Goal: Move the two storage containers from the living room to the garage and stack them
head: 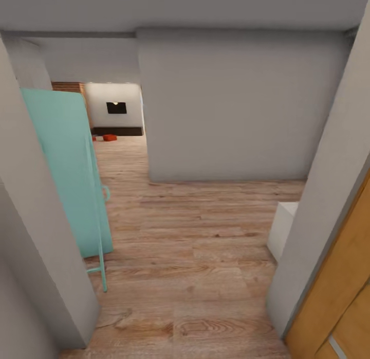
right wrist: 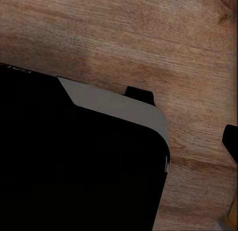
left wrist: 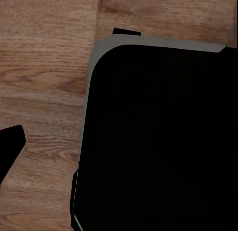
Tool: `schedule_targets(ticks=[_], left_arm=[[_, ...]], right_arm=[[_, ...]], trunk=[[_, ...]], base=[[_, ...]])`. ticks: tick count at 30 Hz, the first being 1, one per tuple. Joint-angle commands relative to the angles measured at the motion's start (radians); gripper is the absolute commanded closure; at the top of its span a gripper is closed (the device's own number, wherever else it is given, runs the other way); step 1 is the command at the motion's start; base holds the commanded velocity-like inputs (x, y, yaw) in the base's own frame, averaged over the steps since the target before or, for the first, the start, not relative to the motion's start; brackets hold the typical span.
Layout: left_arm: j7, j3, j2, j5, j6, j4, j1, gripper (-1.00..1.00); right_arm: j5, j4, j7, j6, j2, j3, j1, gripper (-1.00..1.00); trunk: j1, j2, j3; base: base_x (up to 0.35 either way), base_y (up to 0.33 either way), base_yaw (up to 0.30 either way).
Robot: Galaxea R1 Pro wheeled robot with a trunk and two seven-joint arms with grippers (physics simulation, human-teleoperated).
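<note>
Orange door [head: 336,302], 1 teal freestanding board, 1 distant orange-red container [head: 109,138].

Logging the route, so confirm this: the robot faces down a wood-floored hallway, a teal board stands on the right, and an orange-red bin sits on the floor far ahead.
One thing is wrong: the teal board stands on the left, as the head view shows. The wood floor and the distant orange-red bin are as stated.

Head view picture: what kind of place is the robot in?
Probably a hallway inside a house. There is a light wood-plank floor, plain grey walls, a teal freestanding board on the left and an orange wooden door on the right. Far off, a room holds a small orange-red container.
</note>
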Motion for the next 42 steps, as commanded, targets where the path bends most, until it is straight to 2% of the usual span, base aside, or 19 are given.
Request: schedule_targets(ticks=[1,42], left_arm=[[0.0,0.003,0.0,0.006,-0.002,0.0,0.0,-1.0],[0.0,0.003,0.0,0.007,-0.002,0.0,0.0,-1.0]], right_arm=[[-0.008,0.003,-0.001,-0.006,0.001,0.008,-0.001,-1.0],[-0.008,0.003,-0.002,-0.006,0.001,0.008,-0.001,-1.0]], trunk=[[0.0,0.0,-0.001],[0.0,0.0,-0.001]], base=[[0.276,0.0,0.0],[0.319,0.0,0.0]])
